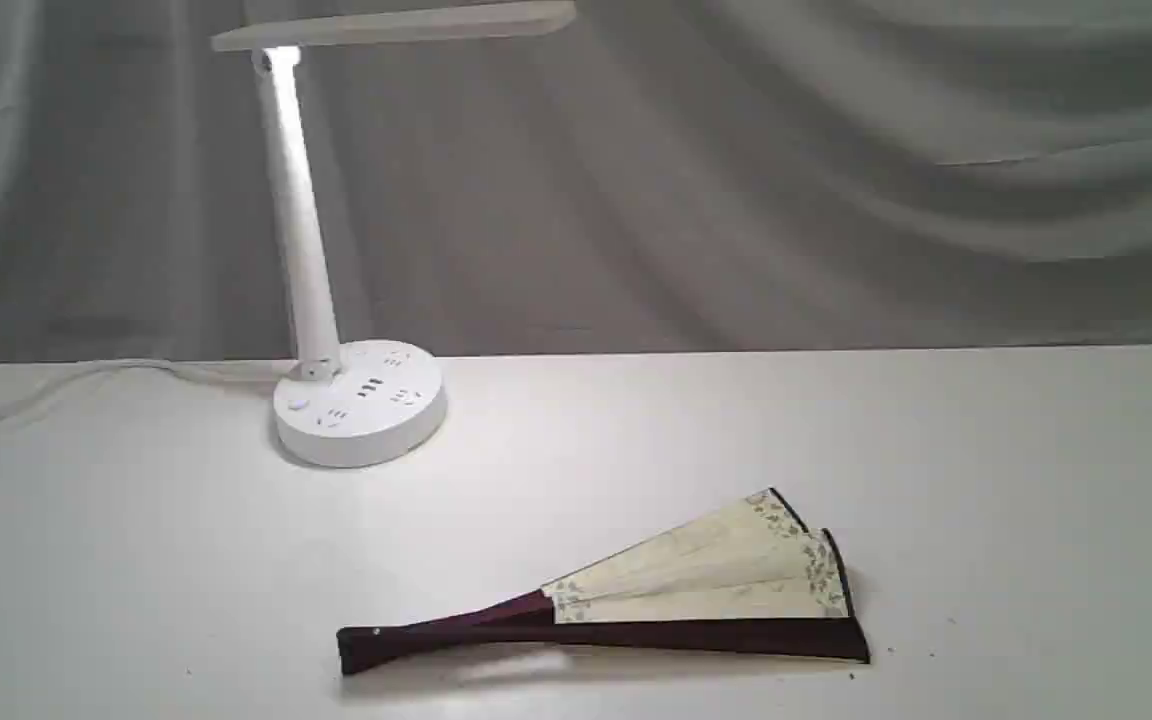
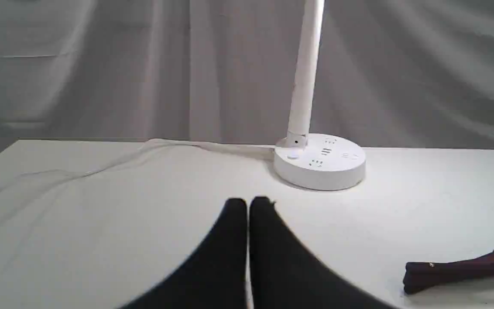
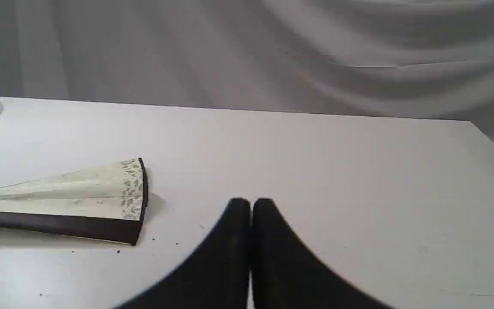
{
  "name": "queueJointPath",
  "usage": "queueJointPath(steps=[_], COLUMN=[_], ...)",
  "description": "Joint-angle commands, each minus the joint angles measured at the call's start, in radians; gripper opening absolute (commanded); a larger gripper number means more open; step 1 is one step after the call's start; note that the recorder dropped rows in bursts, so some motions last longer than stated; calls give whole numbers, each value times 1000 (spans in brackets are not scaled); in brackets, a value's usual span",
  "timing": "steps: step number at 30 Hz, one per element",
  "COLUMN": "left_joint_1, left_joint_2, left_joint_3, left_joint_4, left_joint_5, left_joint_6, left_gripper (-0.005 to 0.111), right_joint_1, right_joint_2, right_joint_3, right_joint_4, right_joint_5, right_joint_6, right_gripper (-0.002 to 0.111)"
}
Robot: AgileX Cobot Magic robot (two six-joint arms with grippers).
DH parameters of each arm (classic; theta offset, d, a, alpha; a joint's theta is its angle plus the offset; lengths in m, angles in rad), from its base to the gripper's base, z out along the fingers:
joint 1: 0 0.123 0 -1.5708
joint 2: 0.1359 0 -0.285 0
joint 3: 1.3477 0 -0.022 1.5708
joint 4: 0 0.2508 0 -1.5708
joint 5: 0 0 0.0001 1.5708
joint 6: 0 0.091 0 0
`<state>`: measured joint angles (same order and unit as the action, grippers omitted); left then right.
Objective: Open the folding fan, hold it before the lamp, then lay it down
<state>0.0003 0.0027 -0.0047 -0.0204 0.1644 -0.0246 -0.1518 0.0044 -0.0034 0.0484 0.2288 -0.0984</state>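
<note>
The folding fan (image 1: 696, 590) lies on the white table near the front, only slightly spread, with cream pleats, a patterned border and dark maroon guards; its pivot end (image 2: 444, 272) points left. The lamp (image 1: 356, 400) stands at the back left, its slim stem lit, bar head overhead. Neither arm shows in the exterior view. My left gripper (image 2: 248, 201) is shut and empty, held well above the table in front of the lamp base (image 2: 320, 161). With nothing between its black fingers, my right gripper (image 3: 251, 201) is shut, to the right of the fan's wide end (image 3: 101, 201).
The lamp's white cord (image 1: 86, 380) trails left along the table's back edge. A grey draped cloth (image 1: 836, 180) hangs behind the table. The table's right corner (image 3: 483, 133) shows in the right wrist view.
</note>
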Motion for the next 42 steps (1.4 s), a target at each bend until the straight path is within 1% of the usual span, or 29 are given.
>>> queueJointPath(steps=[1,8,13,17,19,27,29,31,36,38,42], left_joint_1=[-4,-4,-4,-4,-4,-4,-4,-4,-4,-4,-4], left_joint_2=[-3,-3,-3,-3,-3,-3,-3,-3,-3,-3,-3], left_joint_3=[5,5,5,5,5,-161,-202,-251,-365,-395,-407], left_joint_4=[0,0,0,0,-3,-5,-33,-73,-78,-78,-76], left_joint_5=[-4,-7,-16,-85,-91,-66,-46,-9,131,154,149], left_joint_6=[2,0,-5,-63,-80,-80,-80,-80,-80,-80,-80], left_gripper=[0,0,0,0,0,0,0,0,0,0,0], right_joint_1=[0,0,0,0,0,0,0,0,0,0,0], right_joint_2=[-4,-4,-4,-4,-4,-4,-4,-4,-4,-4,-4], right_joint_3=[3,3,3,3,3,-99,-136,-178,-290,-326,-354], right_joint_4=[-11,-11,-11,-11,-11,-11,-11,-11,1,4,31], right_joint_5=[-7,-7,-56,-89,-90,-85,-83,-65,7,34,53], right_joint_6=[1,1,4,2,2,-1,-1,-1,-1,1,25], right_gripper=[0,0,0,0,0,0,0,0,0,0,0])
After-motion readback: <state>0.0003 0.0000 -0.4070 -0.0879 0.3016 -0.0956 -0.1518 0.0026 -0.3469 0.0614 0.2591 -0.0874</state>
